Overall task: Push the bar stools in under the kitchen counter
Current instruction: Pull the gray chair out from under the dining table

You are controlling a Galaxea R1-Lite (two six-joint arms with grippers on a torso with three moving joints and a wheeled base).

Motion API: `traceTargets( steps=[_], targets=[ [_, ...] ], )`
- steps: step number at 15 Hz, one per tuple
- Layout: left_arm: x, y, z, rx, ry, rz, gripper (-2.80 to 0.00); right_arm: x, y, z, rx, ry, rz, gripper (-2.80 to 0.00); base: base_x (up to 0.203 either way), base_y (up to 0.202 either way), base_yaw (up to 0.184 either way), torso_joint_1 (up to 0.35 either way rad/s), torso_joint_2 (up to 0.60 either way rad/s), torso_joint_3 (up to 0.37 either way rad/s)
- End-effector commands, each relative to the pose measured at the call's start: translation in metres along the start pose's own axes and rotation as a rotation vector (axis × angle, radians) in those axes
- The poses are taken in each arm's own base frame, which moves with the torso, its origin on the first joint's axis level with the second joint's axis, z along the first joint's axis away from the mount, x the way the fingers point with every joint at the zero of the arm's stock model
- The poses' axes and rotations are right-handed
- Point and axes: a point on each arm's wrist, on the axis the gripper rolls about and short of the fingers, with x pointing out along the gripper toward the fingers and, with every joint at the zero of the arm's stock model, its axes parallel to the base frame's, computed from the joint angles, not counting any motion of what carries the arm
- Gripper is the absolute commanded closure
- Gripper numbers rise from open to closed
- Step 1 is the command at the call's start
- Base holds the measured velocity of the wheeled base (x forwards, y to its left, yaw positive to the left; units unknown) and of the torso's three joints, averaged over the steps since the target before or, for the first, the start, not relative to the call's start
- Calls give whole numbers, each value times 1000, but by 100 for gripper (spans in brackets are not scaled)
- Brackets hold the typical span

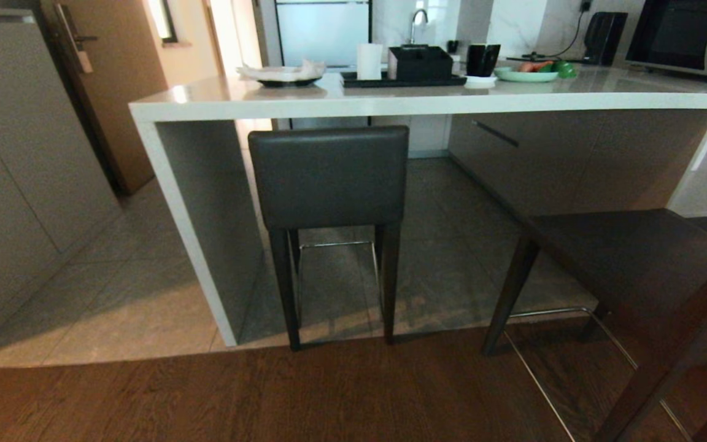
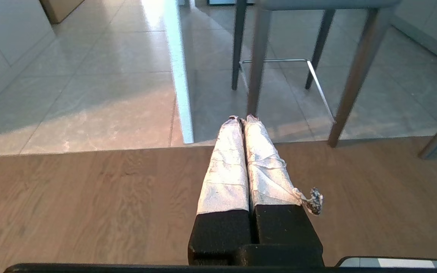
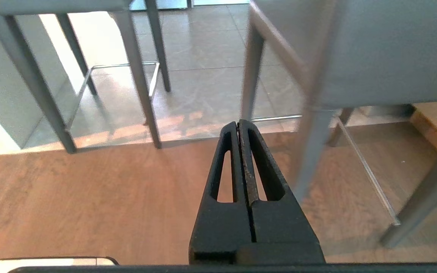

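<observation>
Your left gripper [image 2: 243, 120] and right gripper [image 3: 238, 124] hover over wooden floor [image 1: 206, 399], jaws together, empty. Just beyond the right jaws stands one dark grey leather bar stool [image 1: 629, 264], pulled out; farther, the other stool [image 1: 329, 178] sits under the pale stone counter [image 1: 218, 101].

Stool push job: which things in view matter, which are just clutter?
Job: left bar stool, already under the kitchen counter; right bar stool, pulled out on the wood floor.

Clutter: black tray, green plate, microwave, white plate.
</observation>
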Motion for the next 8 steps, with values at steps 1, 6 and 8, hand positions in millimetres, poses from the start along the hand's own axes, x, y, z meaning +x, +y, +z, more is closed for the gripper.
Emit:
traceTargets(
  steps=[1, 6, 8],
  targets=[
    [0, 0, 0, 1, 2, 1, 0, 0, 0, 0, -1, -1, 0, 0, 0, 143, -11, -3, 2, -1],
    [0, 0, 0, 1, 2, 0, 0, 0, 0, 0, -1, -1, 0, 0, 0, 19, 0, 0, 0, 0],
    [0, 0, 0, 1, 2, 1, 0, 0, 0, 0, -1, -1, 0, 0, 0, 0, 0, 0, 0, 0]
  ],
)
